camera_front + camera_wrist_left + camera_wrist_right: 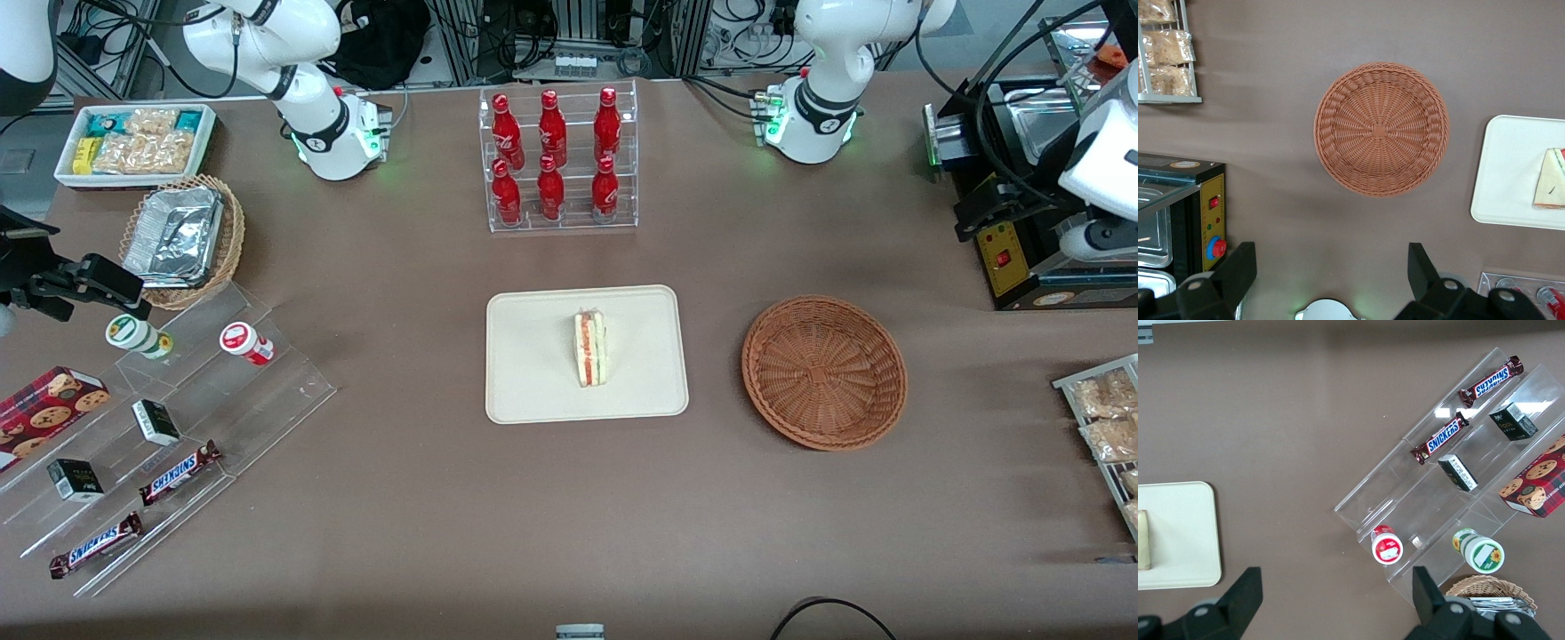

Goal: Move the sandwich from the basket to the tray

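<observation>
basket empty | sandwich on tray | gripper fingers apart, high

My pincer hangs spread wide above the brown table, the basket sits below me with nothing in it, and the sandwich lies on the tray.
</observation>
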